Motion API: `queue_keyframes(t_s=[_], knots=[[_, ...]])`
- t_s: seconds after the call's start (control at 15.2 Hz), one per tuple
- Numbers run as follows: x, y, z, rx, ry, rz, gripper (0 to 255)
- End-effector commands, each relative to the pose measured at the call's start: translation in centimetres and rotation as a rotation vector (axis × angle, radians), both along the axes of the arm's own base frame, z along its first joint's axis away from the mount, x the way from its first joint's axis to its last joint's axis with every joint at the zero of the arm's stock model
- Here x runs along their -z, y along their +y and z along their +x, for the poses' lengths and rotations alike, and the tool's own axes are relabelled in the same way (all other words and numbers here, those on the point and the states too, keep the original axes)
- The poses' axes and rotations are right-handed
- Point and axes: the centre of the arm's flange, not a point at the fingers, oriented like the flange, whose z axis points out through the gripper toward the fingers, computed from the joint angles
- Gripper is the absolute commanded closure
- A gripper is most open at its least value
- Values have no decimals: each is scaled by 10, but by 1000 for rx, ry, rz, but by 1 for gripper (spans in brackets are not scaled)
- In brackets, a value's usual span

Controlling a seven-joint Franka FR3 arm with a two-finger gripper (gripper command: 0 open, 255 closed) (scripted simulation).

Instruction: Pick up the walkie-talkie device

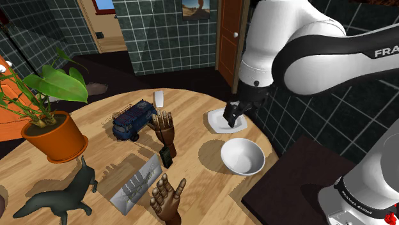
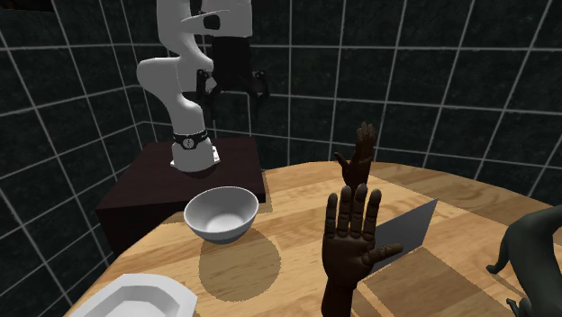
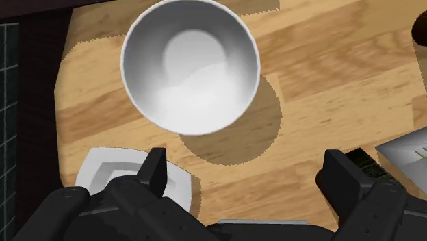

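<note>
Wooden planks form the round desk (image 1: 211,192), which carries a scatter of things. The white arm (image 1: 288,45) reaches over the desk's edge on the shoulder view's right. Its black hand (image 1: 233,117) hangs high above the desk, with a white eight-sided plate (image 1: 214,123) off to one side. In the wrist view the two fingers stand wide apart with nothing between them, so the hand is open and grips nothing. A white bowl (image 1: 243,156) sits near the plate, closer to the stand (image 1: 294,185), and throws a round shadow on the wood.

The walkie-talkie (image 1: 166,156) is a small dark unit just beside the base of the farther wooden hand model (image 1: 165,130). It sits between that model and the nearer wooden hand model (image 1: 167,199), off to the shoulder view's left of the bowl and well apart from the robot's hand. Whether it touches the model's base cannot be told.

A grey flat panel (image 1: 135,182) lies tilted near the walkie-talkie. A dark blue toy van (image 1: 133,121) stands beyond the farther model, with a small white slab (image 1: 158,98) upright behind it. At the shoulder view's left edge are a leafy plant (image 1: 48,89) in an orange pot (image 1: 54,137) and a dark grey animal figure (image 1: 61,198). Dark tiled walls surround the scene.
</note>
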Motion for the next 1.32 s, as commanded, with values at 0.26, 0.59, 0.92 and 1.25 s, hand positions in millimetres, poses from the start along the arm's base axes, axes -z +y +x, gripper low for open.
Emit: queue_keyframes(t_s=[0.26,0.59,0.92,1.25], knots=[[43,55,30,55,-79,1,0],[75,101,59,100,-142,-1,0],[106,145,93,145,-206,-3,0],[135,187,130,190,-269,-4,0]])
